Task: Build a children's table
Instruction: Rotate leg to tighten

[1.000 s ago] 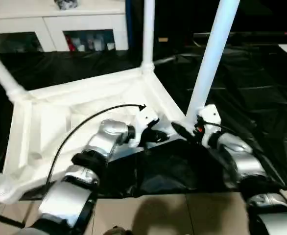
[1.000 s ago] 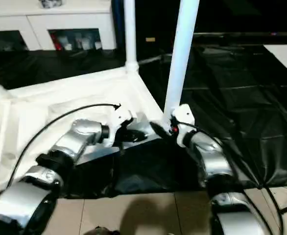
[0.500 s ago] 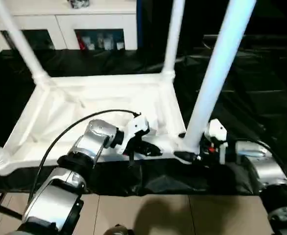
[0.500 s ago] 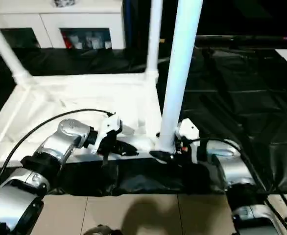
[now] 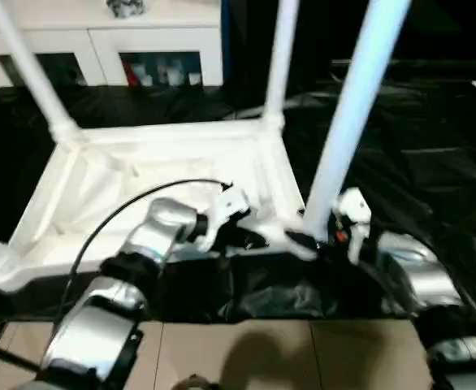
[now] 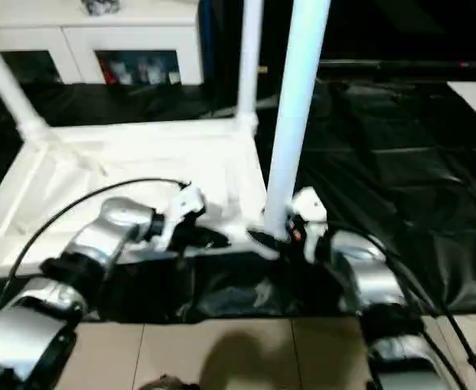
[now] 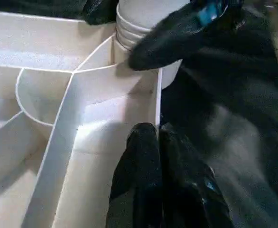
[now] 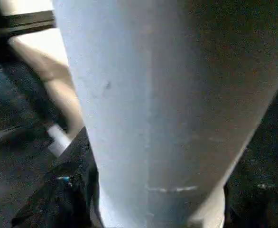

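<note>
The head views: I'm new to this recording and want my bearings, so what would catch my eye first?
An upside-down white plastic children's table lies on black sheeting, its ribbed underside facing up and round tube legs rising from the corners. The nearest white leg stands at the corner closest to the robot, where the right hand grips its base. The left hand, fingers together, pinches the frame's near rim beside that corner.
</note>
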Robot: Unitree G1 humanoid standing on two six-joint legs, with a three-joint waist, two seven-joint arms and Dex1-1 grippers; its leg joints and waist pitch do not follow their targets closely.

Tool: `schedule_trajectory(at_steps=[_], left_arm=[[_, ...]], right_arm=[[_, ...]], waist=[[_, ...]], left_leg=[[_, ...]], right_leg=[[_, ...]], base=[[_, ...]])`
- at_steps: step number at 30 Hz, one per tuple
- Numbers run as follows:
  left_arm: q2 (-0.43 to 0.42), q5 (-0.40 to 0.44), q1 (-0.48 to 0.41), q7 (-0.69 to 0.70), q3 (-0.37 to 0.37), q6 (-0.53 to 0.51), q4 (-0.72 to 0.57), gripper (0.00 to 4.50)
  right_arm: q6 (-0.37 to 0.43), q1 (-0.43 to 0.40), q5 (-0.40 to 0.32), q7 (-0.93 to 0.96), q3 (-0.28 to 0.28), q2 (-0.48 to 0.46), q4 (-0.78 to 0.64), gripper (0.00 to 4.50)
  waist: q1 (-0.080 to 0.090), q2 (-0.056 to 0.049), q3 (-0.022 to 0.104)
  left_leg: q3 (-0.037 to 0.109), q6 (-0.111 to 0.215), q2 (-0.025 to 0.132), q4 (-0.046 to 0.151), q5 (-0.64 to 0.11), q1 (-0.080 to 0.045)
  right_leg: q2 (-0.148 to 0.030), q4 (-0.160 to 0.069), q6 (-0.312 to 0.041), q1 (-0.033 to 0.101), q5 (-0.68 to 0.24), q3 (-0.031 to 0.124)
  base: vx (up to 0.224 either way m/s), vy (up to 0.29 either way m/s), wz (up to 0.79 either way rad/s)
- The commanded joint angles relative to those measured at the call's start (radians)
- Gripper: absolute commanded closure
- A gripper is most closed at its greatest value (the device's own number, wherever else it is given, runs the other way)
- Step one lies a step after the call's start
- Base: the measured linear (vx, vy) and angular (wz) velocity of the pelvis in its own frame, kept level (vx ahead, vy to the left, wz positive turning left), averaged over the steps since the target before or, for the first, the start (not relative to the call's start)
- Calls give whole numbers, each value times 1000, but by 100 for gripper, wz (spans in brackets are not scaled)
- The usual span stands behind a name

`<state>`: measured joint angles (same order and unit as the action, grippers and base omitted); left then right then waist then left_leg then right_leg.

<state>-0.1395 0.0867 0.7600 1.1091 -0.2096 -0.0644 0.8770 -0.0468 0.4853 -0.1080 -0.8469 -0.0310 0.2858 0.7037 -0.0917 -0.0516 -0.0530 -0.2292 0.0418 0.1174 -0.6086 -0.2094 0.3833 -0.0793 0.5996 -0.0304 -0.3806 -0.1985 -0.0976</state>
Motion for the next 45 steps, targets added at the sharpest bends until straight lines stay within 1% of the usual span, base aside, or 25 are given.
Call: schedule_trajectory(at_steps=[1,2,4,6,8,9,11,14,16,17,18,20,22,23,24,25,27,31,33,34,36,38,40,42,45], left_arm=[[93,-7,55,-105,-2,-10,4,450],[98,-6,57,-118,0,-13,7,450],[142,-2,74,-225,12,-40,29,450],[155,1,78,-251,12,-41,34,450],[180,11,85,-284,10,-27,50,450],[185,9,87,-285,12,-18,54,450],[187,7,88,-282,14,-12,55,450],[178,1,80,-243,10,6,44,450],[169,-4,73,-213,4,11,35,450],[169,-4,73,-213,4,11,35,450],[160,-8,68,-190,0,14,28,450],[138,-13,58,-133,-6,19,16,450],[111,-19,48,-69,-11,26,6,450],[111,-19,48,-69,-11,26,6,450],[93,-21,43,-27,-15,29,1,450],[88,-21,41,-14,-16,31,-1,450],[71,-28,35,28,-19,34,-12,450],[38,-47,22,128,-30,28,-42,450],[19,-54,16,181,-34,28,-57,450],[16,-55,15,190,-35,28,-59,450],[1,-59,13,221,-40,28,-66,450],[-15,-60,12,253,-45,25,-70,450],[-31,-62,9,285,-51,17,-76,450],[-37,-64,8,299,-54,11,-80,450],[-45,-64,3,321,-57,2,-87,450]], right_arm=[[42,18,51,135,-41,-84,84,179],[44,22,51,154,-37,-90,90,179],[66,56,69,313,-14,-138,136,180],[70,65,75,350,-12,-153,150,180],[39,85,81,363,-13,-186,178,180],[11,84,97,338,-35,-187,176,145],[-3,84,105,321,-47,-186,177,110],[-2,83,95,292,-46,-179,175,88],[-17,87,105,296,-49,-167,180,66],[-17,87,105,296,-49,-167,180,66],[-32,85,106,275,-53,-154,176,55],[-65,77,97,189,-60,-122,159,55],[-94,53,76,62,-70,-84,115,55],[-94,53,76,62,-70,-84,115,55],[-99,34,56,-25,-76,-58,81,55],[-98,30,51,-45,-77,-51,73,55],[-93,11,34,-116,-88,-25,43,55],[-69,-22,5,-241,-109,21,-13,55],[-53,-44,-9,-319,-127,52,-49,55],[-51,-49,-11,-333,-131,58,-56,81],[-33,-65,-20,-387,-144,79,-85,89],[-15,-84,-25,-439,-160,103,-117,106],[11,-103,-27,-490,-175,127,-154,130],[19,-109,-28,-503,-180,134,-165,135],[34,-116,-34,-522,-185,139,-181,167]], waist=[[7,12,55],[12,12,56],[16,11,59],[18,13,61],[18,13,63],[16,13,63],[13,13,63],[13,10,62],[14,9,63],[14,9,64],[15,11,65],[12,11,65],[6,12,66],[0,13,67],[1,13,67],[-3,13,67],[-3,12,66],[-9,10,62],[-11,9,62],[-13,8,63],[-14,8,62],[-22,9,63],[-25,10,63],[-27,8,63],[-28,8,63]], left_leg=[[88,-44,152,95,-283,-30],[88,-48,151,96,-285,-33],[85,-45,149,96,-258,-31],[82,-36,146,94,-239,-31],[79,5,140,85,-195,-23],[78,25,140,82,-179,-22],[78,44,143,83,-170,-21],[80,41,149,89,-197,-26],[80,31,150,90,-200,-26],[79,30,150,90,-198,-27],[78,36,148,88,-183,-25],[76,55,146,84,-165,-22],[74,76,146,79,-151,-19],[74,96,147,76,-139,-16],[73,104,149,76,-132,-15],[74,114,150,76,-140,-18],[75,110,151,78,-152,-18],[78,85,156,85,-192,-22],[77,77,157,86,-193,-23],[77,73,157,87,-195,-25],[77,68,156,87,-196,-26],[75,70,154,84,-194,-24],[78,74,156,85,-184,-22],[78,73,158,85,-183,-24],[79,54,159,88,-199,-26]], right_leg=[[-144,-84,-229,27,-263,85],[-140,-82,-233,28,-243,83],[-139,-76,-243,28,-181,84],[-139,-74,-252,29,-136,84],[-143,-71,-259,37,-84,83],[-143,-71,-259,38,-72,82],[-140,-70,-254,39,-75,79],[-136,-72,-250,36,-108,78],[-135,-68,-253,35,-96,78],[-135,-67,-255,35,-86,78],[-136,-61,-263,37,-44,77],[-139,-60,-269,41,-21,77],[-140,-58,-270,42,-9,75],[-141,-56,-268,45,3,74],[-139,-54,-268,43,10,74],[-138,-56,-269,42,-1,72],[-136,-57,-270,40,-27,71],[-136,-66,-260,37,-102,74],[-135,-64,-262,36,-95,75],[-135,-64,-264,36,-91,74],[-135,-63,-268,35,-82,75],[-139,-64,-264,36,-84,77],[-139,-64,-260,38,-81,76],[-139,-63,-259,35,-83,76],[-139,-64,-261,34,-99,76]], base=[[0,0,0],[0,0,0],[0,0,0],[0,0,0],[0,0,0],[0,0,0],[0,0,0],[0,0,0],[0,0,0],[0,0,0],[0,0,0],[0,0,0],[0,0,0],[0,0,0],[0,0,0],[0,0,0],[0,0,0],[0,0,0],[0,0,0],[0,0,0],[0,0,0],[0,0,0],[0,0,0],[0,0,0],[0,0,0]])
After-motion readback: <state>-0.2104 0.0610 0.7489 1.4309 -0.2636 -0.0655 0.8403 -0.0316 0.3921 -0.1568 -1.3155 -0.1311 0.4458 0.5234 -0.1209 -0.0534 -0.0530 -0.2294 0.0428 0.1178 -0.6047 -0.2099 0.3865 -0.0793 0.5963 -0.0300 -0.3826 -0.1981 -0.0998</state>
